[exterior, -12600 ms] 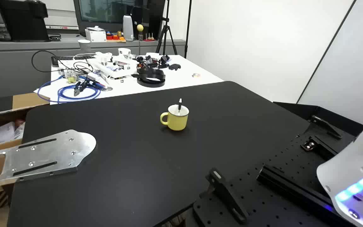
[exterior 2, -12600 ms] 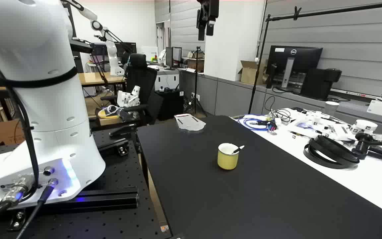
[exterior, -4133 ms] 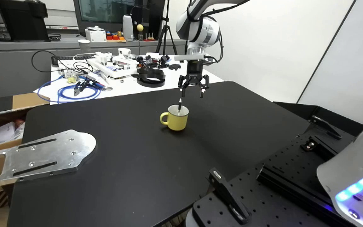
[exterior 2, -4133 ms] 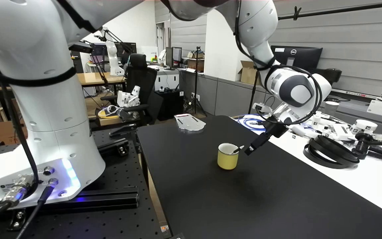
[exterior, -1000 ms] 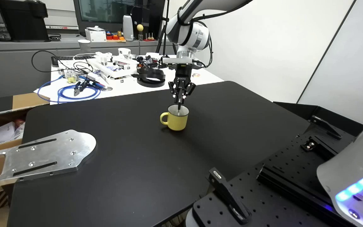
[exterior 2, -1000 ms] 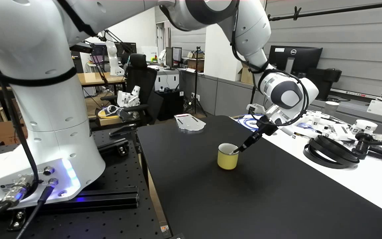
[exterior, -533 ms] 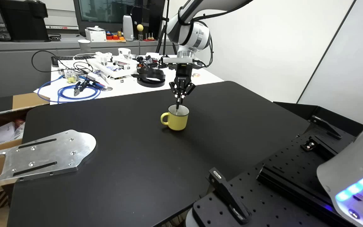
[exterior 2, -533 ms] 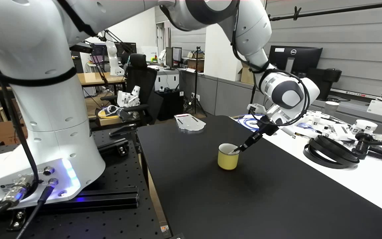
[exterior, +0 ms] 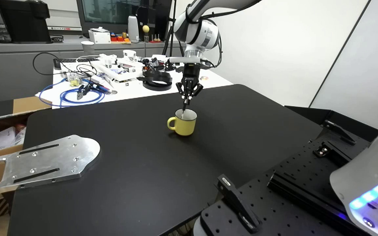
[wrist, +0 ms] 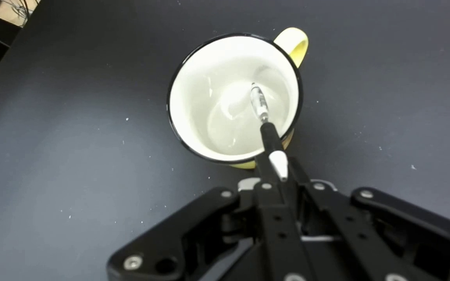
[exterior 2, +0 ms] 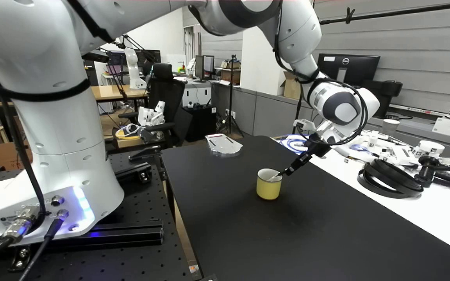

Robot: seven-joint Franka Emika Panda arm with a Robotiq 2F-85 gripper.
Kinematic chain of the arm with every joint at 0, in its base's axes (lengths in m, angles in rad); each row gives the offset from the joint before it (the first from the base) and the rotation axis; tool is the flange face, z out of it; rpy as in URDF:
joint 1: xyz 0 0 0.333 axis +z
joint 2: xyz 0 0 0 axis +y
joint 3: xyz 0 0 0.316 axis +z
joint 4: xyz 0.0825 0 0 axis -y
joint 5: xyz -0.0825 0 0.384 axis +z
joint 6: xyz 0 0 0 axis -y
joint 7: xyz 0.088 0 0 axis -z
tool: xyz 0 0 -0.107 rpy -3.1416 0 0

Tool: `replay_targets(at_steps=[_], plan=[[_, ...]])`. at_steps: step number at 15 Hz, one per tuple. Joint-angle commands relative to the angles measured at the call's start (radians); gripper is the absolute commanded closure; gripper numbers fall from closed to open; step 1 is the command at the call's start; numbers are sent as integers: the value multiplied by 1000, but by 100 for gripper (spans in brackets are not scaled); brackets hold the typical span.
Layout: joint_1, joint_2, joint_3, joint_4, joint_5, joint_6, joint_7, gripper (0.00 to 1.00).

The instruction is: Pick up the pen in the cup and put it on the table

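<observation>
- Pen point(wrist: 270, 134) is slanting down from the pincer point(wrist: 279, 166) into the cup point(wrist: 225, 125).
- The pincer is gripping the pen's upper part.
- The cup is standing on the desk point(wrist: 92, 164).

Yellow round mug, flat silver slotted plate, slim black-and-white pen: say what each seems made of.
Yellow round mug: glazed ceramic or enamelled metal; glossy highlights inside fit either.
Flat silver slotted plate: probably satin metal, perhaps aluminium, by its soft grey sheen.
Slim black-and-white pen: likely smooth plastic, catching small highlights; the silvery band may be metal.
</observation>
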Motion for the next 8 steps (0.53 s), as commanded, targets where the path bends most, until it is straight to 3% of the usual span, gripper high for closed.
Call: replay_targets(at_steps=[1, 8], plan=[[-16, -21, 5, 28, 12, -29, 39, 97], [-37, -67, 6, 25, 27, -35, 38, 97]])
